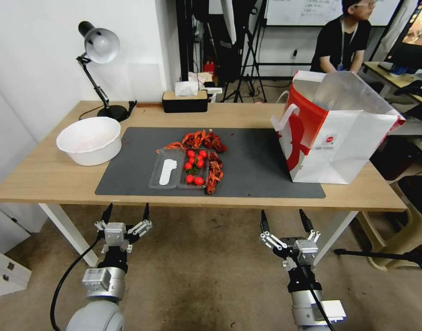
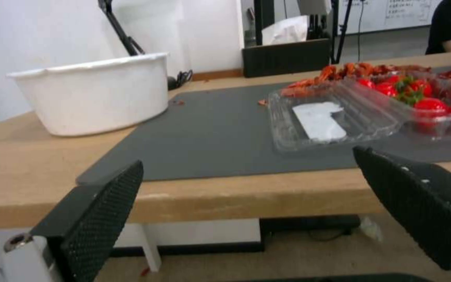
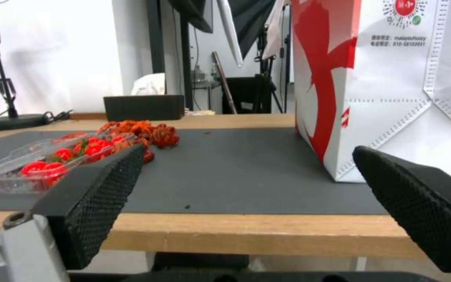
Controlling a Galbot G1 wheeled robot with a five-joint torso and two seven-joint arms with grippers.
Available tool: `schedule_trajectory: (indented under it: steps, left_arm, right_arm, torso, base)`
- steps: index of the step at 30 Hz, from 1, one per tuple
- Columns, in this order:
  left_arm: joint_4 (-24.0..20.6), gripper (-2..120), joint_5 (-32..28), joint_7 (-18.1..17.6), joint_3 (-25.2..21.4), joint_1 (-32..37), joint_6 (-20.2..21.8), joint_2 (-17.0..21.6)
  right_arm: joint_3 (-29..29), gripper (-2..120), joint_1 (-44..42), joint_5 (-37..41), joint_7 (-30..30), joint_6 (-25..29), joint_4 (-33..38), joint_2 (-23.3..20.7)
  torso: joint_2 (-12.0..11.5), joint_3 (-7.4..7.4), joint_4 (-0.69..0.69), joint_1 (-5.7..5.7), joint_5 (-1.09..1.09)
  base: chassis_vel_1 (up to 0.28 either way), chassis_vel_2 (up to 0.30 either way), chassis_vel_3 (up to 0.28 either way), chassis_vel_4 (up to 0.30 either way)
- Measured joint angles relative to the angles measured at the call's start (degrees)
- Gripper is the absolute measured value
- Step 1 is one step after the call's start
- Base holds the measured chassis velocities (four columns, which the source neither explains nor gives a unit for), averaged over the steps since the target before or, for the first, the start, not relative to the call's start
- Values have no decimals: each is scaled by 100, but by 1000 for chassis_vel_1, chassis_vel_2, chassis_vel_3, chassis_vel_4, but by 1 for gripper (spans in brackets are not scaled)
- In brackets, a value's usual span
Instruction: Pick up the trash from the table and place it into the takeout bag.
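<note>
The trash lies mid-mat on the table (image 1: 45, 174): a clear plastic tray (image 1: 167, 172) holding small red tomatoes (image 1: 194, 165), with red crayfish shells (image 1: 204, 139) along its far and right sides. The takeout bag (image 1: 339, 138), white with red panels, stands open at the mat's right end. My left gripper (image 1: 127, 209) and right gripper (image 1: 283, 215) are open and empty in front of the table's front edge. The left wrist view looks past the left gripper (image 2: 247, 158) at the tray (image 2: 335, 117). The right wrist view shows the right gripper (image 3: 249, 152) facing the bag (image 3: 392, 78) and the shells (image 3: 142, 131).
A white bowl (image 1: 89, 140) sits at the mat's left end. A black desk lamp (image 1: 100, 46) and a black tissue box (image 1: 185, 101) stand along the table's far edge. The dark grey mat (image 1: 257, 165) is bare between the tray and the bag.
</note>
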Motion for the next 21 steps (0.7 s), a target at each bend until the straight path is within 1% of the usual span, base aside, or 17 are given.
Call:
schedule_trajectory:
  steps: [7, 15, 21]
  left_arm:
    - [137, 100, 32, -1, 133, -18, 9, -20]
    - [285, 100, 83, -9, 154, -90, 1, -45]
    - [306, 100, 119, -16, 158, -107, -1, -33]
  right_arm:
    - [3, 100, 59, 4, -1, 16, -41, 13]
    - [12, 100, 87, -12, -9, 47, -58, 40]
    - [16, 100, 82, -20, -11, 48, -62, 39]
  torso:
    - [0, 0, 0, 0, 0]
    - [0, 0, 0, 0, 0]
    - [0, 0, 0, 0, 0]
  base:
    - [0, 0, 0, 0]
    - [0, 0, 0, 0]
    - [0, 0, 0, 0]
